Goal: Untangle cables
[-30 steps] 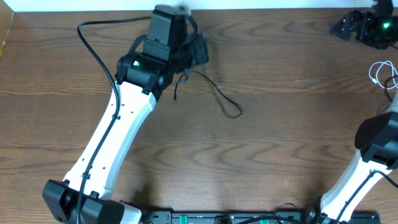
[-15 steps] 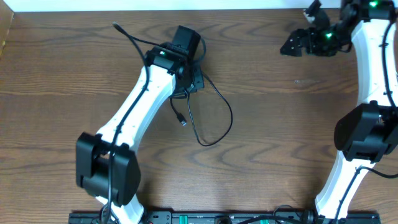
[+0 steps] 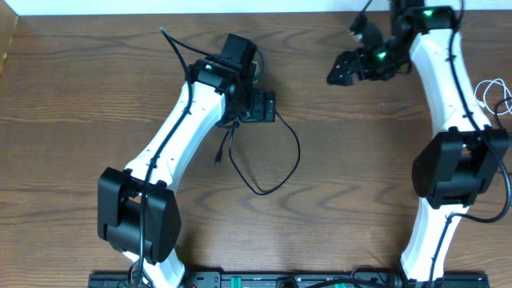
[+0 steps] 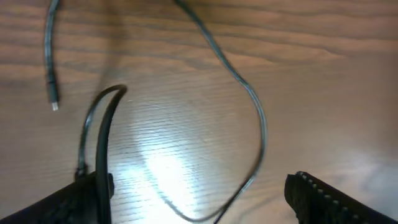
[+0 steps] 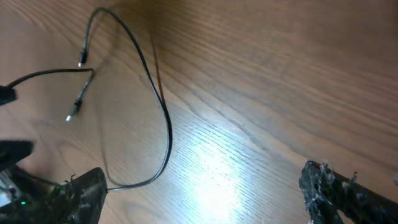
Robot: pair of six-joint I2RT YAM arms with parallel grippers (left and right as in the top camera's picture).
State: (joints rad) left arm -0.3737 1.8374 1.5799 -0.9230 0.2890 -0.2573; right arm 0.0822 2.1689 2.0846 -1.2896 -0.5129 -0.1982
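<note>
We look down on a wooden table (image 3: 360, 184). The left gripper (image 3: 268, 106) hangs with its jaws wide apart, holding nothing, above the thin black cable (image 3: 298, 150), which lies in a loose loop on the wood. The right gripper (image 3: 348, 52) is also spread and empty, near the far edge. The thin white cable (image 3: 492, 94) lies by the table's right edge, well apart.

I cannot see the upper end of the black cable (image 3: 294, 152) under the left gripper (image 3: 268, 106), plug (image 3: 218, 159) lower left of that gripper too small to identify, white cable (image 3: 490, 92) far right of the gripper cut off by the overhead edge.
</note>
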